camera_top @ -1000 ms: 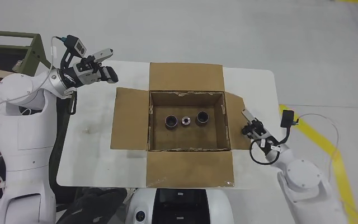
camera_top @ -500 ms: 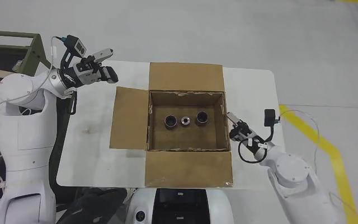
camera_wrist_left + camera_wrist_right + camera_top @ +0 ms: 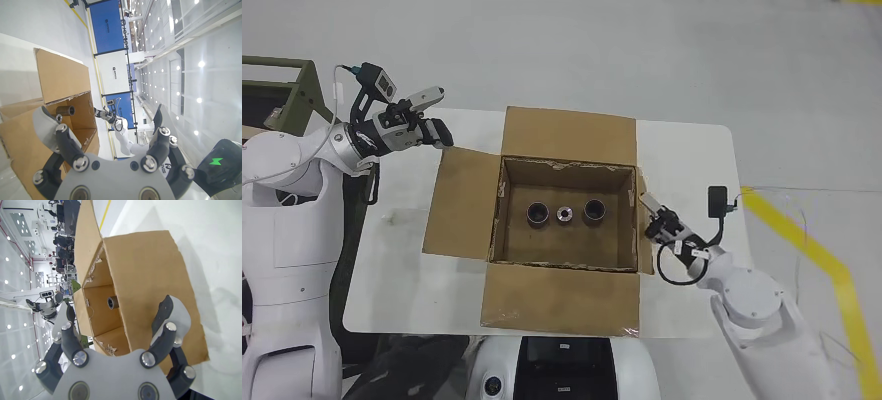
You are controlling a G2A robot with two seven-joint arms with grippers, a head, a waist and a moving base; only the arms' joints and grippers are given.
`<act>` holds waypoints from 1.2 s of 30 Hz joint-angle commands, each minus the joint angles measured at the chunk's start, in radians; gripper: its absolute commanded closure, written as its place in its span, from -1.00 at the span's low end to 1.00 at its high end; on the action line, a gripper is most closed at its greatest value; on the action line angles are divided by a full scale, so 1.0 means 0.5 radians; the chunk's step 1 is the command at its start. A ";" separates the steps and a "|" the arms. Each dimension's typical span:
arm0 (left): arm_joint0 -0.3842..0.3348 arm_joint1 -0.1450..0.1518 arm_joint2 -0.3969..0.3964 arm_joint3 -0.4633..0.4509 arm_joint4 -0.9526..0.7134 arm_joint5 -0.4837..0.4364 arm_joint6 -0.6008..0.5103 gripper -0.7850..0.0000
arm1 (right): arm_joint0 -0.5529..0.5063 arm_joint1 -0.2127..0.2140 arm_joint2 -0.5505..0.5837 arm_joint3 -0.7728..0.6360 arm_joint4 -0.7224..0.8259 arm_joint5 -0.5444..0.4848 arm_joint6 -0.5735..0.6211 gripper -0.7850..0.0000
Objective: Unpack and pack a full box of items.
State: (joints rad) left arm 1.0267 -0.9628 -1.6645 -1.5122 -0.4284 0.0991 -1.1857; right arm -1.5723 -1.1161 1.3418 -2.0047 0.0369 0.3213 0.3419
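Centrally on the white worktop [image 3: 692,150] sits the open brown cardboard box [image 3: 560,292], three of its flaps folded out. On its floor lie two dark metal cylinders [image 3: 538,213] [image 3: 594,210] in a row, with a small silver metal ring [image 3: 565,214] between them. Just at the box's right wall the right claw [image 3: 652,215] is spread wide and grips nothing, the right flap [image 3: 151,275] hanging down in front of its fingers. Well apart, the left claw [image 3: 440,115] hangs near the worktop's far left corner, likewise wide open and empty

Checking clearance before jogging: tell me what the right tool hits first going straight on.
Probably the side flap of the brown cardboard box: the open right tool points straight at it, close up; exact depth is unclear.
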 commanded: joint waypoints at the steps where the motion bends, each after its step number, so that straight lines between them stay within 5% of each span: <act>1: 0.000 0.000 0.000 0.000 0.000 0.000 0.000 -1.00 | 0.001 0.002 0.024 -0.043 -0.046 0.022 -0.027 -1.00; 13: 0.000 0.000 0.000 0.000 0.000 0.000 0.000 -1.00 | 0.268 0.001 -0.139 -0.251 -0.329 0.185 0.186 -1.00; 27: 0.000 0.000 0.000 0.000 0.000 0.000 0.000 -1.00 | 0.707 -0.046 -0.660 -0.086 -0.632 0.173 0.590 -1.00; 36: 0.000 0.000 0.000 0.000 0.000 0.000 0.000 -1.00 | 0.794 -0.062 -0.805 -0.009 -0.789 0.100 0.667 -1.00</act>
State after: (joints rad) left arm 1.0267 -0.9628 -1.6645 -1.5122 -0.4284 0.0991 -1.1857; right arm -1.1748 -1.1470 0.9380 -2.0090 -0.3589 0.3705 0.6759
